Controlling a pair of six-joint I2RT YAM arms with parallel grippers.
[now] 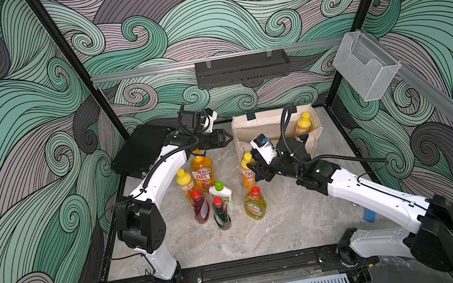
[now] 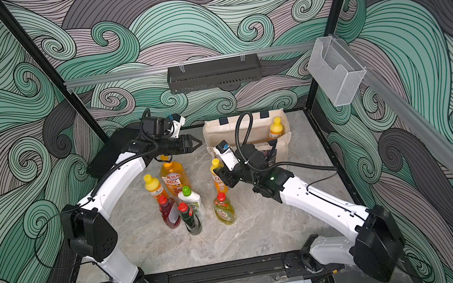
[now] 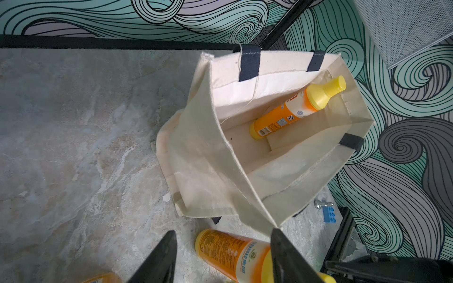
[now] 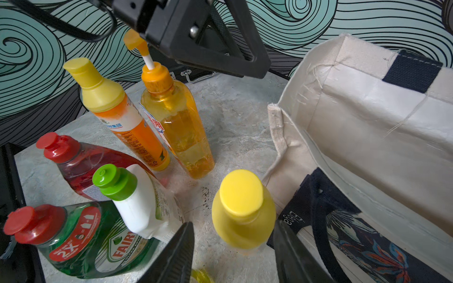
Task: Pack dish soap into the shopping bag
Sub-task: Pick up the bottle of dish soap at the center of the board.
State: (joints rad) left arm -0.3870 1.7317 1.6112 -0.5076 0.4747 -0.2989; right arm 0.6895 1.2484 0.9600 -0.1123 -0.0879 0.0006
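Note:
The shopping bag [image 1: 266, 126] [image 3: 201, 152], a cream tote with navy handles, stands open at the back right. One orange, yellow-capped dish soap bottle [image 1: 304, 124] [image 3: 294, 107] leans inside it. My right gripper [image 4: 234, 223] is open, its fingers on either side of another orange bottle [image 1: 247, 173] [image 4: 242, 210] standing beside the bag. My left gripper [image 1: 226, 138] [image 3: 223, 232] hangs open and empty above the table, near the amber pump bottle [image 1: 202, 171]. An orange [image 1: 185, 185], a red [image 1: 200, 205], a white green-capped [image 1: 221, 193], a dark-green [image 1: 221, 213] and a yellow red-capped bottle [image 1: 255, 204] stand in a cluster.
A black hard case [image 1: 140, 153] leans at the back left corner. A blue brick [image 1: 369, 214] and a screw [image 3: 321, 204] lie near the right wall. A black tray [image 1: 242, 69] and a silver mesh holder [image 1: 365, 66] hang on the rails above.

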